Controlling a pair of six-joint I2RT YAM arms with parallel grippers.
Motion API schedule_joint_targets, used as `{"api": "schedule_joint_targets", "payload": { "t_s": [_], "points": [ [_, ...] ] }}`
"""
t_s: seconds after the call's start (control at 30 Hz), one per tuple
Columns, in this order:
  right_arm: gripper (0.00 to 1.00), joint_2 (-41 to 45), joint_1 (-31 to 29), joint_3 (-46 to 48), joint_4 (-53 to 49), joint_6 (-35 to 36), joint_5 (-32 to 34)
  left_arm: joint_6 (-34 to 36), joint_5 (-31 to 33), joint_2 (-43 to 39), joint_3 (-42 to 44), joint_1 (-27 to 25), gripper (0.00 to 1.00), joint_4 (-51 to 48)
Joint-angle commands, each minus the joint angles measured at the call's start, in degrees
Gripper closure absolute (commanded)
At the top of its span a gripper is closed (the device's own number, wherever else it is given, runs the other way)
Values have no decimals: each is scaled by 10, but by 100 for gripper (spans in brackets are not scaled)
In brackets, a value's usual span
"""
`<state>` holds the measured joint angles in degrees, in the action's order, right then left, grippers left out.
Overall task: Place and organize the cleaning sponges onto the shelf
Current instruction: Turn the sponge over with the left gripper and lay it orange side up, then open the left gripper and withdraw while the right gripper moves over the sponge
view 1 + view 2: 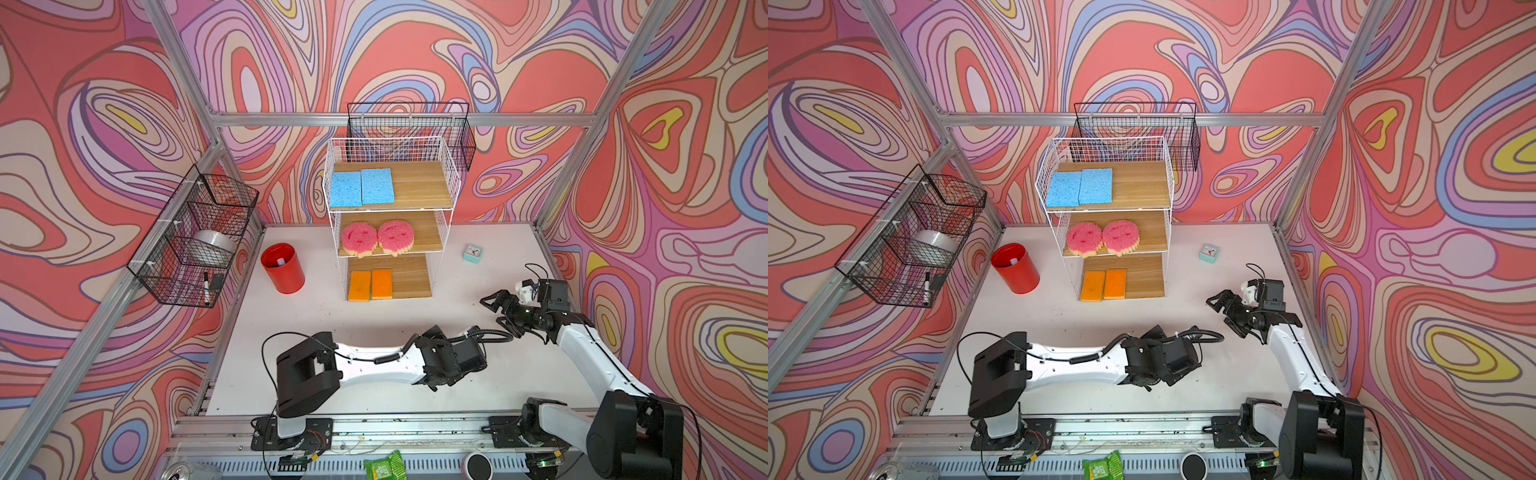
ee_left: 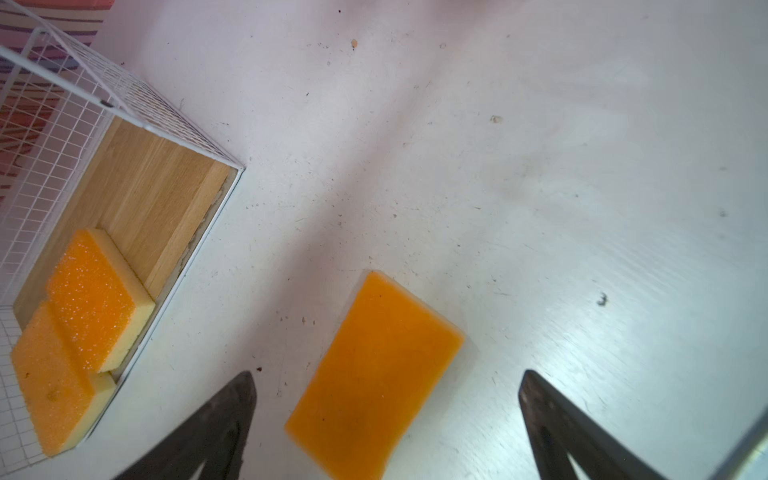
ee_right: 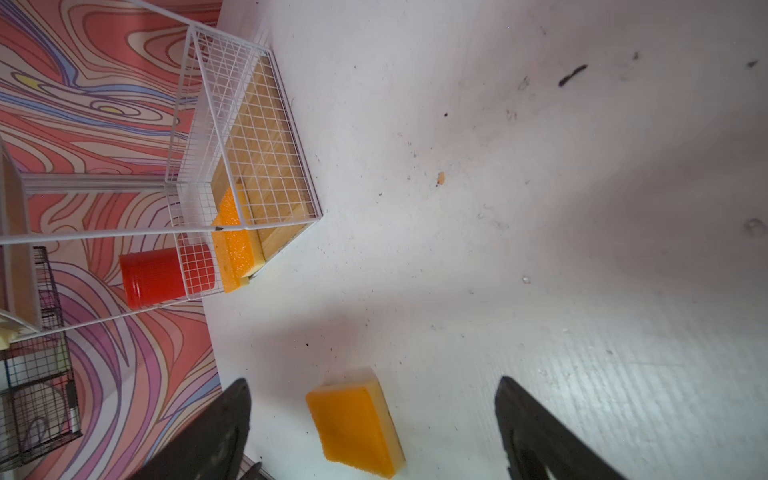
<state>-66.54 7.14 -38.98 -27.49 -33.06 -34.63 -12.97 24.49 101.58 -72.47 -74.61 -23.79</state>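
The white wire shelf (image 1: 419, 183) holds two blue sponges (image 1: 361, 187) on its top board, two pink smiley sponges (image 1: 376, 237) on the middle board and two orange sponges (image 1: 371, 284) on the bottom board. A third orange sponge (image 2: 365, 399) lies flat on the table in front of the shelf. My left gripper (image 2: 387, 373) hangs over it, open, fingers well apart from its sides. In both top views the left wrist (image 1: 449, 357) hides that sponge. My right gripper (image 1: 494, 309) is open and empty to the right, facing the same sponge (image 3: 353, 428).
A red cup (image 1: 283, 268) stands left of the shelf and a small mint clock (image 1: 472, 252) to its right. Black wire baskets hang on the left wall (image 1: 195, 241) and behind the shelf (image 1: 411, 133). The left arm stretches across the table's front half.
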Motion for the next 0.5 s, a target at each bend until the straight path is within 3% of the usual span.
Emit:
{"api": "schedule_joint_targets", "payload": {
  "t_s": [0.0, 0.03, 0.1, 0.17, 0.23, 0.33, 0.37, 0.47],
  "points": [
    [7, -9, -47, -25, -25, 27, 36, -58, -57, -78, 70, 19, 6, 34],
    [7, -16, -72, -32, -35, 34, 58, -76, -76, -107, 102, 31, 12, 49],
    [9, -33, -118, -49, -54, 45, 99, -108, -114, -161, 153, 48, 33, 74],
    [17, -45, -141, -52, -50, 47, 112, -130, -130, -202, 199, 51, 71, 82],
    [34, -55, -147, -49, -39, 46, 107, -145, -144, -224, 229, 52, 97, 82],
    [75, -74, -164, -47, -23, 49, 91, -175, -166, -244, 280, 53, 100, 132],
    [84, -80, -174, -47, -16, 49, 84, -186, -173, -249, 299, 53, 100, 152],
    [97, -103, -202, -49, 0, 42, 77, -204, -190, -246, 332, 57, 100, 199]
  ]
}}
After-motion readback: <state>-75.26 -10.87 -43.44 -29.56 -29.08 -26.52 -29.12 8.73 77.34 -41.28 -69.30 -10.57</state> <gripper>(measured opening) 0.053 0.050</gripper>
